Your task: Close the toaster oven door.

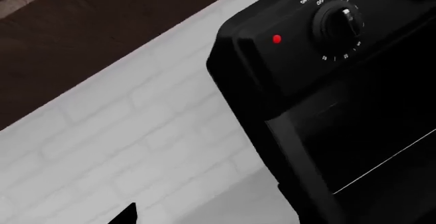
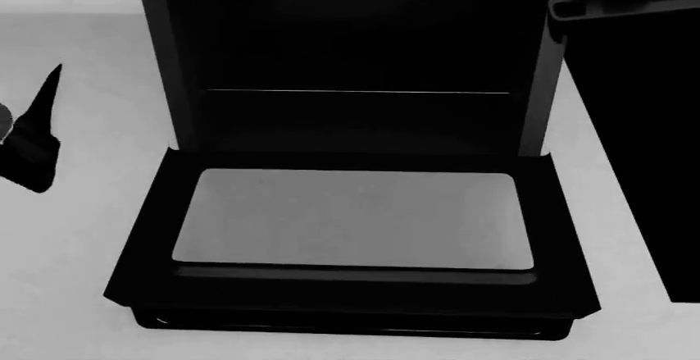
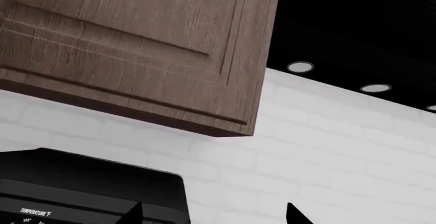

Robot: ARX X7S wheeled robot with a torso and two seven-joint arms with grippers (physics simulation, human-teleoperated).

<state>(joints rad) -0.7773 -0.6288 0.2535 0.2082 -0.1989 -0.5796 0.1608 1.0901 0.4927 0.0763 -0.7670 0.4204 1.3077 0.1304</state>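
A: Item one, oven [image 2: 350, 56]?
B: Black box, centre of the desk [image 2: 88, 237], cavity dark, thin wire rack [image 2: 359, 92] across it. Red light [image 1: 276, 39] and timer knob [image 1: 338, 22] on its top strip.
A: Door [image 2: 350, 294]?
B: Folded down flat toward the viewer, glass window [image 2: 352, 219] facing up, fully open.
A: Left hand [image 2: 33, 143]?
B: Beside the oven, apart from it, holding nothing; probably parted, but I cannot tell.
A: Right hand [image 3: 214, 215]?
B: Fingertips spread apart, empty, near a wooden cabinet [image 3: 136, 45].
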